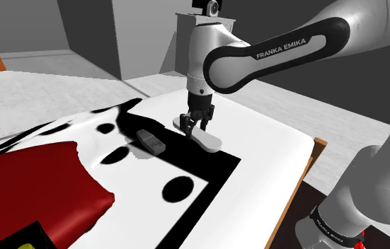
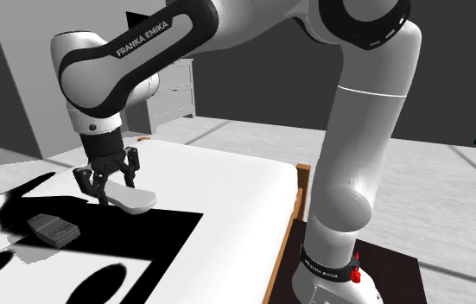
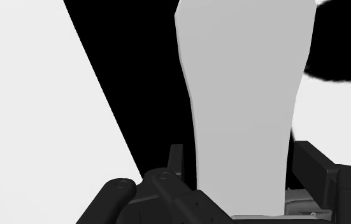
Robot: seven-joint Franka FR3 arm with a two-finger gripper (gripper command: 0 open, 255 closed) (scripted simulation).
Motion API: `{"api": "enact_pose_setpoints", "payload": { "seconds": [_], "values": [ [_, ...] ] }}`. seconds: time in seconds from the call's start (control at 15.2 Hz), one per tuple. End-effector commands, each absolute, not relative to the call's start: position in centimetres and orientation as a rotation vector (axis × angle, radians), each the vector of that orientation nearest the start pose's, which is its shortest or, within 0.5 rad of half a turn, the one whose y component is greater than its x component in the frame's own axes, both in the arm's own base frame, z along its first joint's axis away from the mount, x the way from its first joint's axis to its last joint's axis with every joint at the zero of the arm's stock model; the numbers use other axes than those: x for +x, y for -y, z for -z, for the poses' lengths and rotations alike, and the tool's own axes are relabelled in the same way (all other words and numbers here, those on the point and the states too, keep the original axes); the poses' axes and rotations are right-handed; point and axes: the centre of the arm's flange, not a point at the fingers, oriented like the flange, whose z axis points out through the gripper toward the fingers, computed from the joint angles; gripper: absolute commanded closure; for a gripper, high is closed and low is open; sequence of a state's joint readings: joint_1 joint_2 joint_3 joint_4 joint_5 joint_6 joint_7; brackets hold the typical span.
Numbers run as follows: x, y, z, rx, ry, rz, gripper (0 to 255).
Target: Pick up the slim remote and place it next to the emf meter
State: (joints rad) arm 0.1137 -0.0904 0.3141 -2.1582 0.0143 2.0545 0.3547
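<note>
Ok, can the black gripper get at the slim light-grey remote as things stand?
Probably yes. The black gripper is down over one end of the slim light-grey remote, which lies bare on the black-and-white cover. The small grey box-shaped meter sits apart, so nothing blocks it.

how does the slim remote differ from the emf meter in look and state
The slim remote is pale grey; the emf meter is darker grey. The remote is long with rounded ends; the meter is shorter and boxy. The gripper is down at the remote's end; the meter lies apart from it. Both are on the black-and-white cover.
</note>
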Motion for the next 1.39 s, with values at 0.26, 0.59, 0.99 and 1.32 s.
{"api": "enact_pose_setpoints", "payload": {
  "seconds": [0.26, 0.59, 0.99, 1.32],
  "values": [
    [48.4, -25.1, -41.8, -3.160, 0.100, -0.016, 255],
    [48.4, -25.1, -39.2, -3.160, 0.100, -0.016, 255],
    [48.4, -25.1, -36.0, -3.160, 0.100, -0.016, 255],
    [48.4, -25.1, -34.3, -3.160, 0.100, -0.016, 255]
  ]
}}
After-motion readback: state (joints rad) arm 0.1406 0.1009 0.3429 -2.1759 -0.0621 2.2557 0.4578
